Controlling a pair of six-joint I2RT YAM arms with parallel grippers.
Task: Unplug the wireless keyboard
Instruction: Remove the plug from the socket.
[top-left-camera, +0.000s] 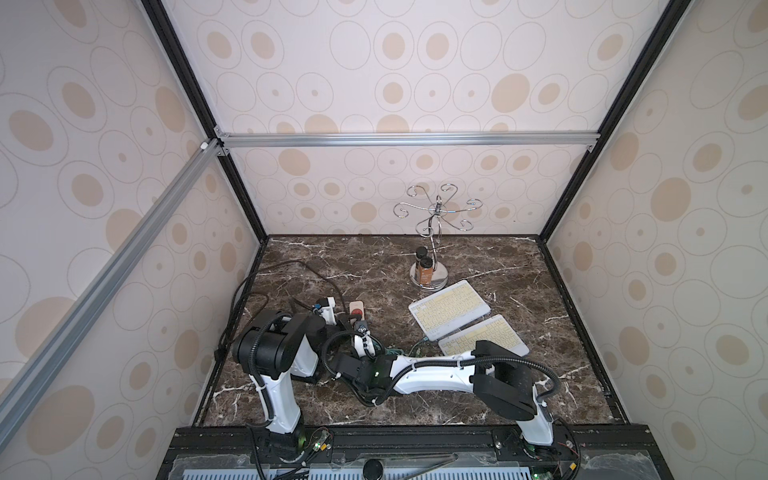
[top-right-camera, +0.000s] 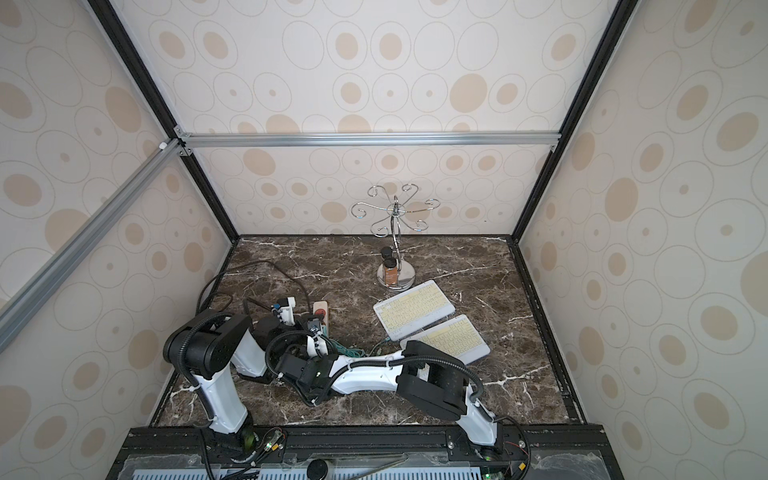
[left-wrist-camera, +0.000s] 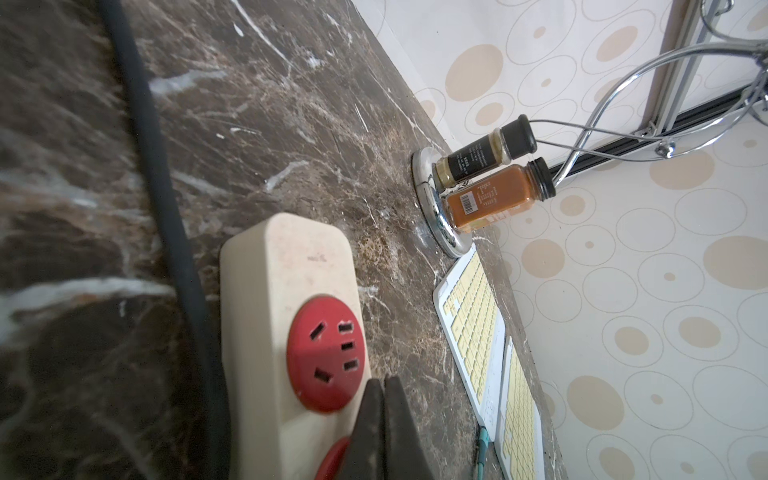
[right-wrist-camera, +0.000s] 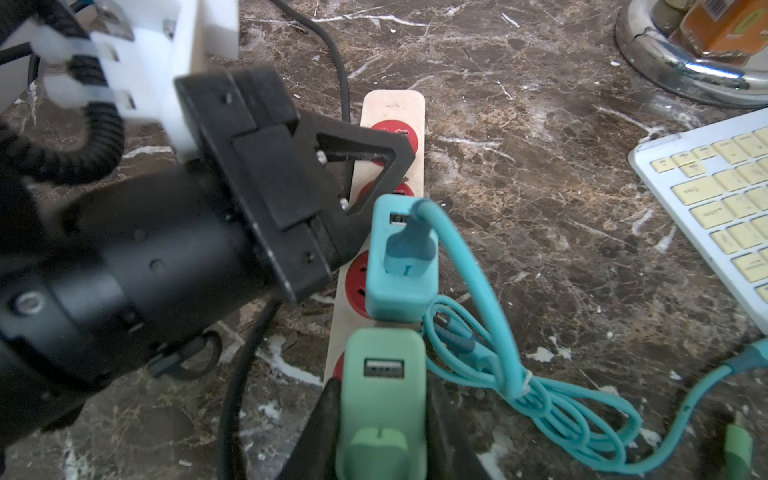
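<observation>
The right gripper was clamped on the green charger, with 1 dark finger on each side of it, at the near end of the cream power strip. Just beyond it a blue charger stood on the next red socket, the 2 chargers touching or nearly so. A teal cable left the blue charger's top, lay in a tied coil right beside the green charger, and ran toward the keyboards.

The left gripper was clenched on nothing, its tips down at the strip between 2 red sockets beyond the blue charger. A black cable ran alongside the strip.

The farther keyboard and the nearer keyboard, white with pale yellow keys, lay side by side at an angle on the marble table, right of the strip. The right arm covered part of the nearer one. Which charger fed which keyboard could not be told.

Behind them a chrome stand carried 2 jars on its base: an orange jar with a barcode and a dark-labelled jar. Their print, the key legends and a small mark on the strip's far end were too small to read.
</observation>
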